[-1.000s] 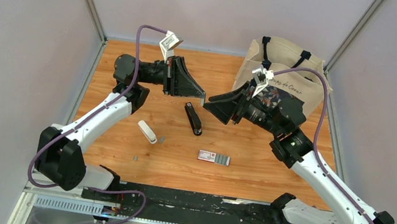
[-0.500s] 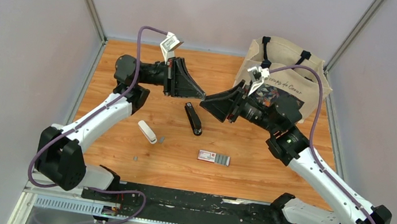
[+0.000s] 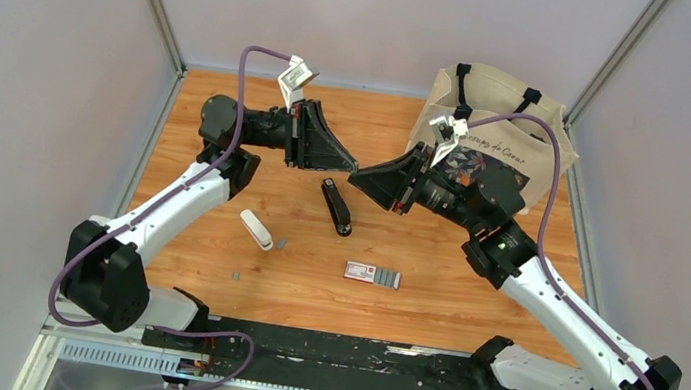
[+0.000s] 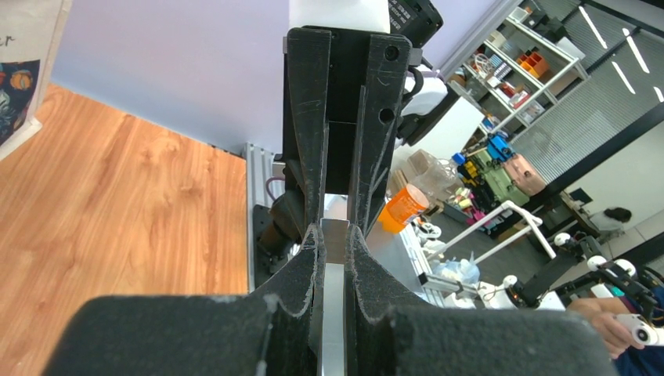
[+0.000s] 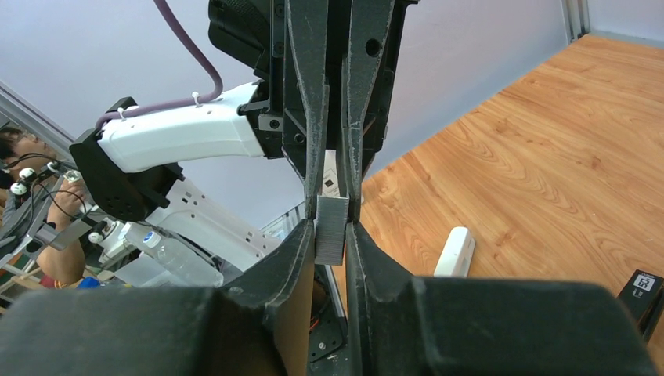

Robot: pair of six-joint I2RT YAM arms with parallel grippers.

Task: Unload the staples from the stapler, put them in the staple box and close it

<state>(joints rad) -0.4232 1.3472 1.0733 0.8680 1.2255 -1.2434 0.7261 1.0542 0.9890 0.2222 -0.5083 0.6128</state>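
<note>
Short grey ridged strip of staples (image 5: 330, 229), upright, held in mid-air high above the table, where the black stapler (image 3: 337, 206) lies flat.

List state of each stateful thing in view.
Left end effector: shut on silver-grey strip of staples.
Right end effector: shut on the same strip.
Strip: held mid-air between both.
Black plastic stapler: closed, lying on wooden table.
Beige fabric tote bag: standing upright.
</note>
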